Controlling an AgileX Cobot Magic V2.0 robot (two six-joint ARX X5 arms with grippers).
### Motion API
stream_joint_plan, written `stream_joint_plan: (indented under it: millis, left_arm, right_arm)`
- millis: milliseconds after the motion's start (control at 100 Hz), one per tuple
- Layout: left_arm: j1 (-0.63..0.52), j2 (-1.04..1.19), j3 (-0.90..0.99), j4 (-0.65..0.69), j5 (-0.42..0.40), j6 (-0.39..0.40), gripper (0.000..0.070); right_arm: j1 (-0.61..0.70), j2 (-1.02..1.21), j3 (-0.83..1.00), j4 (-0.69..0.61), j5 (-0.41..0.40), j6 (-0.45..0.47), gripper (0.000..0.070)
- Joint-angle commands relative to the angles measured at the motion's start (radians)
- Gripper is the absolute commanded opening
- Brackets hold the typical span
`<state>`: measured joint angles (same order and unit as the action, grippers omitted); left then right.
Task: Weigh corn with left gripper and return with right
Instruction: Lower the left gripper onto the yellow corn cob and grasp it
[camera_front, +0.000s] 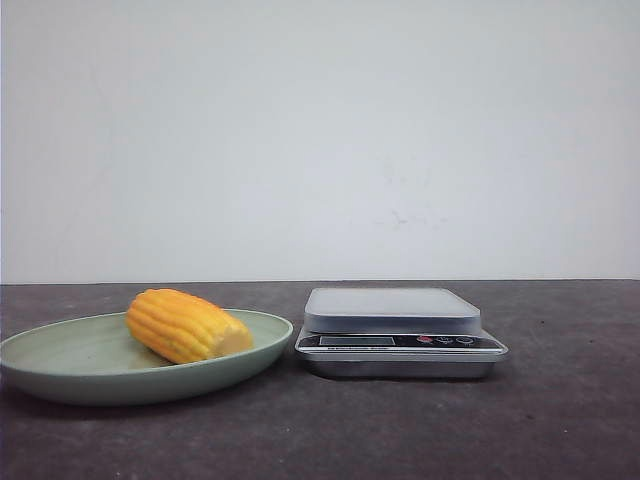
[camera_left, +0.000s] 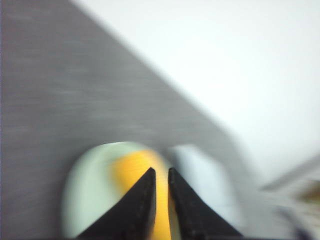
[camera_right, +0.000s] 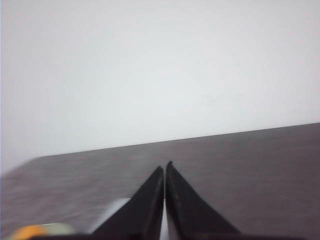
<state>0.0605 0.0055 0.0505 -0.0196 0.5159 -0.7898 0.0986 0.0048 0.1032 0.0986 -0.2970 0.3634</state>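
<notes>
The corn (camera_front: 185, 325), a stubby yellow-orange cob, lies on a pale green plate (camera_front: 60, 352) at the left of the table, its cut end toward the scale (camera_front: 392, 310). Neither gripper shows in the front view. In the blurred left wrist view, my left gripper (camera_left: 161, 170) points nearly level toward the corn (camera_left: 132, 167) and plate (camera_left: 87, 190). Its fingers stand a narrow gap apart with nothing between them. My right gripper (camera_right: 165, 165) is shut and empty, over the dark table. A sliver of the corn (camera_right: 25, 232) shows at that view's edge.
A silver kitchen scale with a flat square platform stands just right of the plate, its display and buttons facing front. It shows as a pale blur (camera_left: 197, 175) beside the plate in the left wrist view. A white wall backs the dark table (camera_front: 560, 420).
</notes>
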Motion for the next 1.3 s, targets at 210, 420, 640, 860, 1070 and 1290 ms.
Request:
stream_joint_plan:
  millis: [210, 420, 640, 860, 1070, 1290]
  left_arm:
    - [0.0, 0.137, 0.48, -0.307, -0.011, 0.122, 0.0012]
    - [0.0, 0.446, 0.888, -0.49, -0.01, 0.319, 0.0012]
    - [-0.002, 0.649, 1.164, -0.646, -0.006, 0.436, 0.0085]
    - [-0.004, 0.682, 1.19, -0.696, -0.015, 0.441, 0.07]
    - [-0.043, 0.713, 1.186, -0.8, -0.011, 0.435, 0.07]
    - [-0.145, 0.833, 1.091, -0.948, -0.019, 0.402, 0.0673]
  right_arm:
    - [0.002, 0.198, 0.537, -0.526, 0.127, -0.128, 0.0001]
    - [0.002, 0.48, 0.903, -0.704, 0.143, -0.216, 0.0001]
    - [0.003, 0.608, 1.069, -0.758, 0.135, -0.215, 0.0107]
    - [0.003, 0.609, 1.071, -0.755, 0.103, -0.211, 0.07]
    - [0.003, 0.608, 1.071, -0.758, 0.102, -0.21, 0.07]
    - [0.004, 0.622, 1.069, -0.761, 0.084, -0.18, 0.07]
